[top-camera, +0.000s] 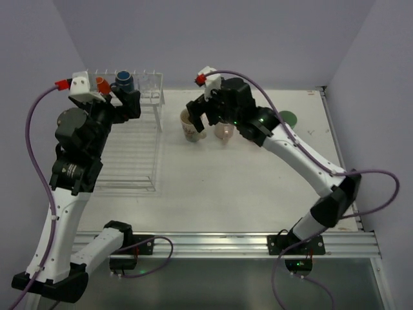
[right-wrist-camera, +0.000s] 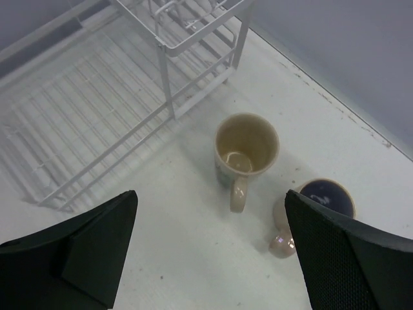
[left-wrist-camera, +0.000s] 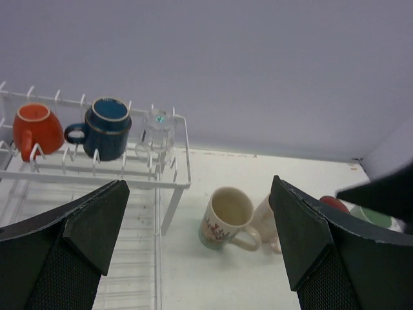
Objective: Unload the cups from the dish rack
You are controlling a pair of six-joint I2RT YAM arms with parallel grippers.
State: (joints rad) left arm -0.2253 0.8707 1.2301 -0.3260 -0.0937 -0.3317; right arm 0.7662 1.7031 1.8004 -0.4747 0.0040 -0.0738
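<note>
The dish rack (top-camera: 131, 169) stands at the left. On its upper shelf sit the small orange cup (top-camera: 102, 84) and the dark blue cup (top-camera: 124, 81), which also show in the left wrist view as the orange cup (left-wrist-camera: 35, 129) and the blue cup (left-wrist-camera: 106, 127). My left gripper (top-camera: 127, 98) is open and empty, just in front of that shelf. The cream cup (top-camera: 190, 125) and the pale cup with purple inside (top-camera: 224, 131) stand on the table right of the rack. My right gripper (top-camera: 205, 112) hovers open and empty above them. The light green cup (top-camera: 288, 118) stands further right. The pink cup's red rim (left-wrist-camera: 333, 203) peeks out.
The rack's lower tray (right-wrist-camera: 84, 129) holds no cups. A clear holder (left-wrist-camera: 157, 129) sits at the right end of the upper shelf. The table's right edge (top-camera: 332, 139) and back wall bound the space. The right arm reaches across the table's middle right.
</note>
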